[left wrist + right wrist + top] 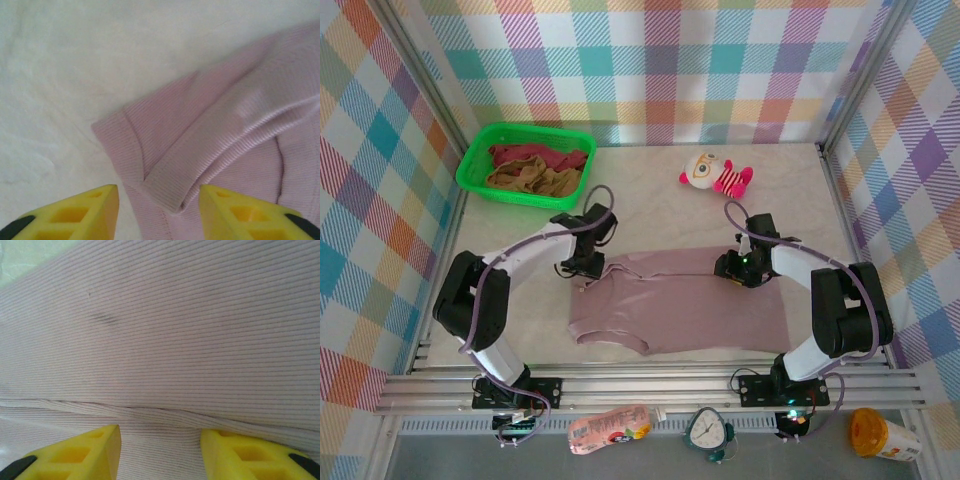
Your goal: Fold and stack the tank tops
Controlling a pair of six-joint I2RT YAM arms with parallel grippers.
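Pink tank top [690,300] lies flat on desk [650,190]. L hand [159,199] spread, gripping nothing, above its strap end; R hand [160,440] spread too, above a crease.

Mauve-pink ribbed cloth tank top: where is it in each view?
Top external: dusty mauve-pink ribbed cloth tank top spread flat, centre of the pale marbled table.
Left wrist: its hemmed corner, centre to right edge; table upper left.
Right wrist: ribs run across, fold low; table sliver top left.
Shared landmark: that table.
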